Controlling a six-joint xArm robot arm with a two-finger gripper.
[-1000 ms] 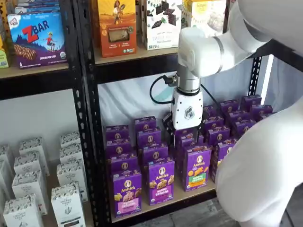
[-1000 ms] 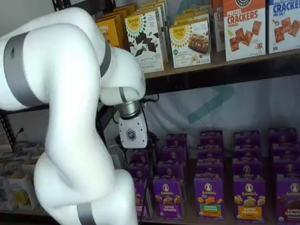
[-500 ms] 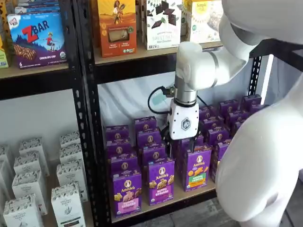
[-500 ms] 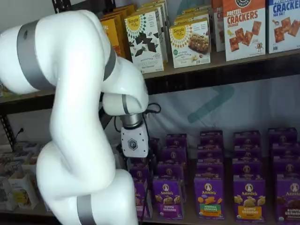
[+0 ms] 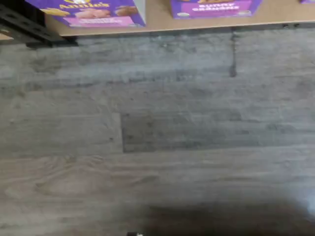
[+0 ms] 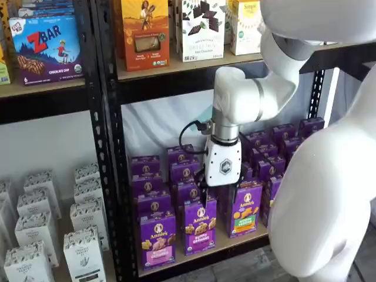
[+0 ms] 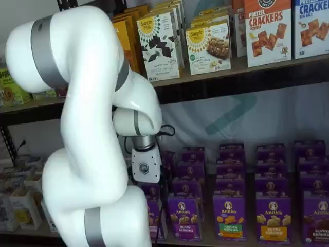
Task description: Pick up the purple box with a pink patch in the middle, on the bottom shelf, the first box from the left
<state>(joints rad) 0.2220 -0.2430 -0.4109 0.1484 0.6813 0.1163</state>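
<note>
A: where's the purple box (image 6: 157, 240)?
B: front left of the bottom shelf (image 6: 235, 242), pink patch facing out so it's easy to spot. Gripper (image 6: 218, 189) hangs right of it, fingers hidden, can't tell if spread.

Grey wood-plank flooring (image 5: 162, 147) is lying in front of the black metal racks (image 6: 108, 147). A pale sheet (image 7: 247, 118) is hanging behind the rack, and daylight is showing at one side (image 6: 331, 97).
</note>
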